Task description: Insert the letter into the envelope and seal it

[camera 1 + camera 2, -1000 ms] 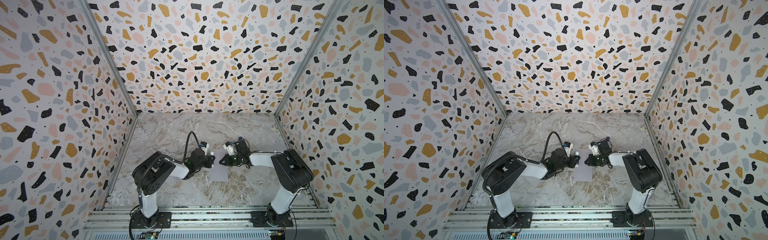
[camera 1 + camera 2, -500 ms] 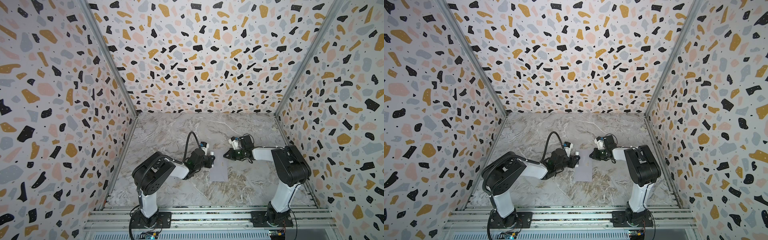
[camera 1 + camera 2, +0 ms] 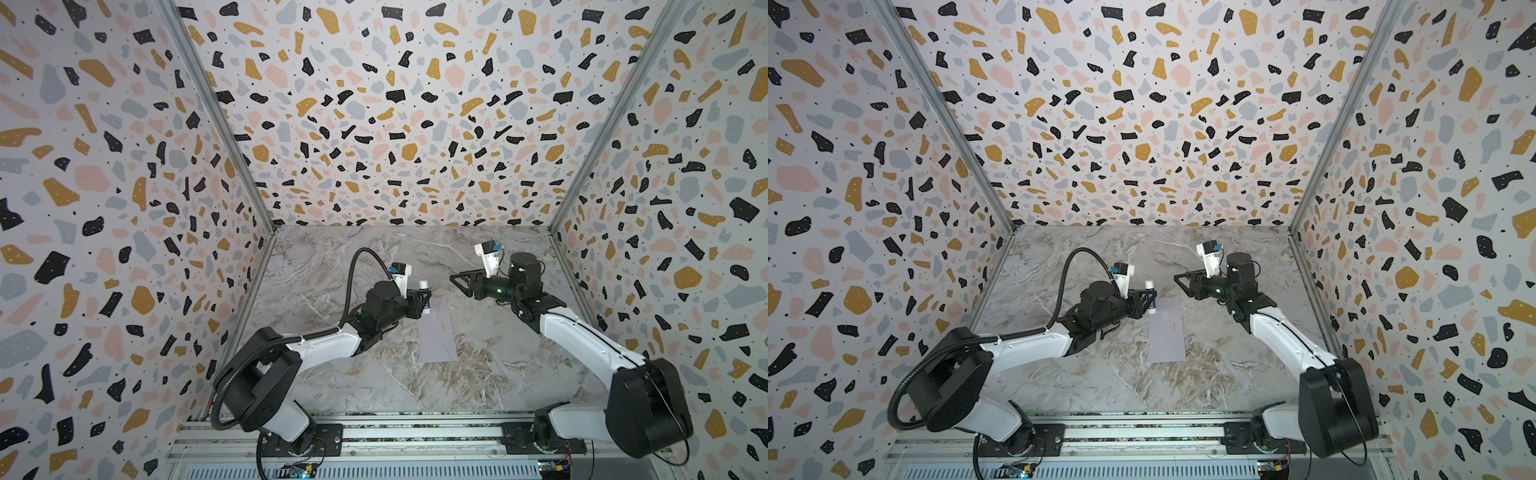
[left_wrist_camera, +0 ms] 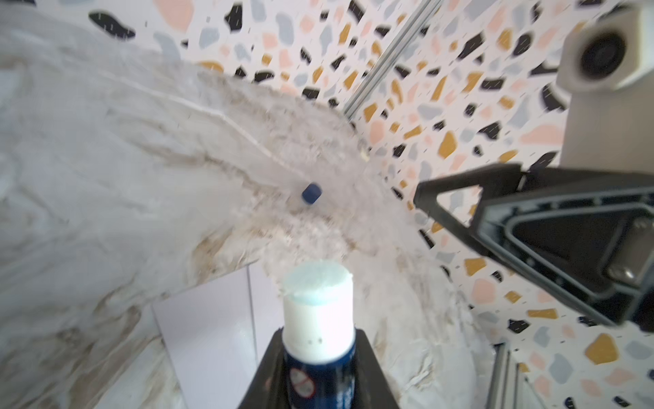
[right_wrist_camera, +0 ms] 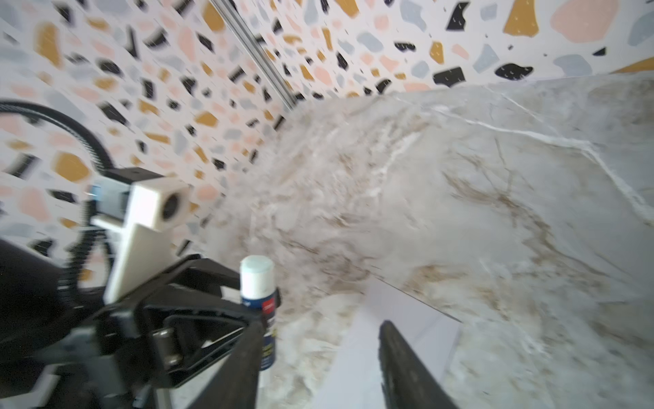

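The envelope [image 3: 438,332] [image 3: 1167,328] lies flat on the marble table, pale lavender-grey, between the two arms. The letter is not in view. My left gripper [image 3: 424,300] [image 4: 318,336] is shut on an uncapped glue stick [image 4: 318,311] [image 5: 258,290], held upright above the envelope's [image 4: 205,325] far left corner. The right gripper [image 3: 457,280] [image 5: 320,336] hovers open and empty to the right of the stick, above the envelope's [image 5: 354,371] far end.
A small dark blue cap [image 4: 311,193] lies on the marble beyond the glue stick. Terrazzo-patterned walls [image 3: 374,124] close in the table on three sides. A black cable loop [image 3: 357,266] arches over the left arm.
The right gripper has pulled away from the glue stick toward the right, lifted, and opened its jaws. The left arm has lifted too; the envelope has stayed put.
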